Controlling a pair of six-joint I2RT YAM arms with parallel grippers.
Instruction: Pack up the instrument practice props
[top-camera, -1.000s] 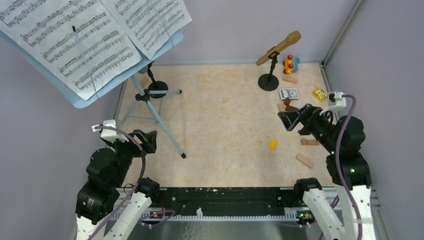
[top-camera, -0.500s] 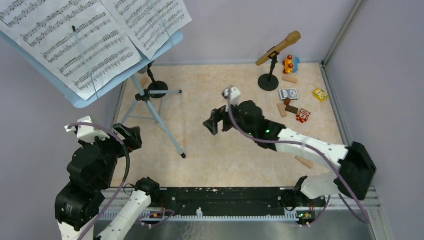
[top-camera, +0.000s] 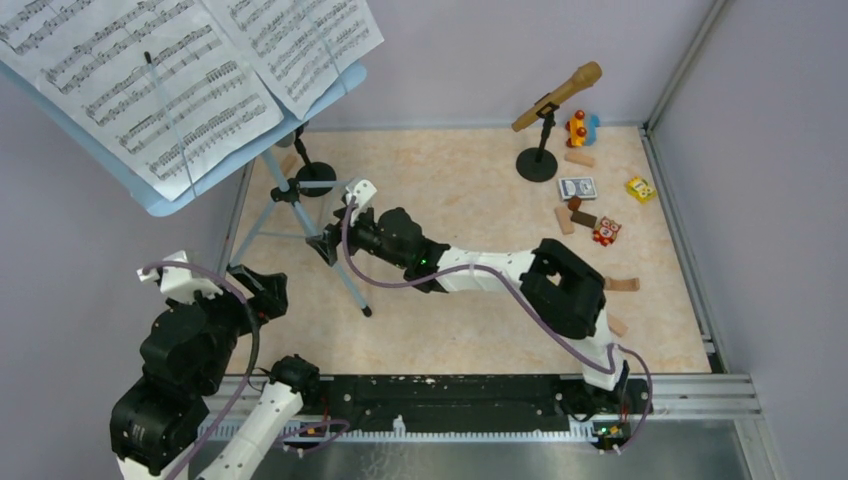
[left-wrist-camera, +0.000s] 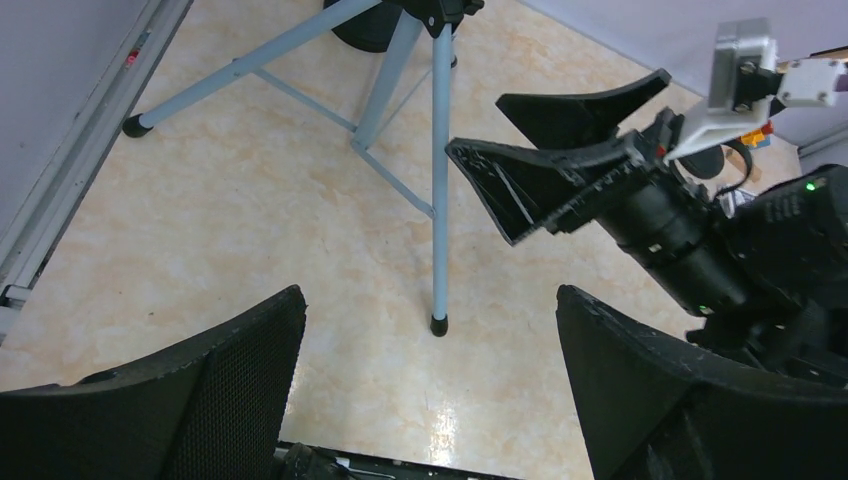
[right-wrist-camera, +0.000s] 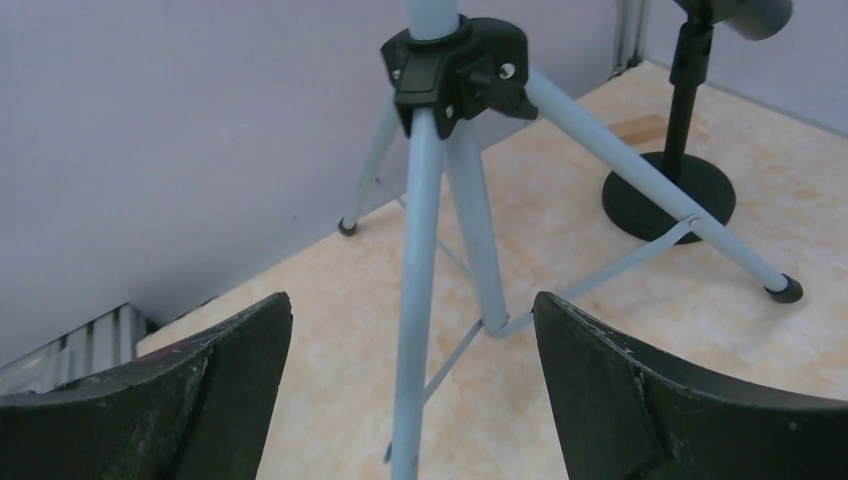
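Note:
The light blue music desk (top-camera: 160, 195) stands at the far left on grey tripod legs (top-camera: 318, 232), with white music sheets (top-camera: 180, 70) on it. My right gripper (top-camera: 325, 243) is open, reaching across to the near tripod leg (right-wrist-camera: 418, 300), which runs between its jaws without touching them. My left gripper (top-camera: 268, 290) is open and empty, near and left of the leg's foot (left-wrist-camera: 437, 324). A gold and black microphone (top-camera: 558, 95) sits in a black round-based holder (top-camera: 537, 163) at the far right. A second black round base (right-wrist-camera: 668, 192) stands behind the tripod.
Wooden blocks (top-camera: 620, 284), colourful toys (top-camera: 578, 128) and a card box (top-camera: 577, 187) lie along the right side. Grey walls close the left, back and right. A black rail (top-camera: 450, 390) runs along the near edge.
My right arm has swung from the right side across the table to the tripod leg. My left gripper pulled back to the left and stayed there.

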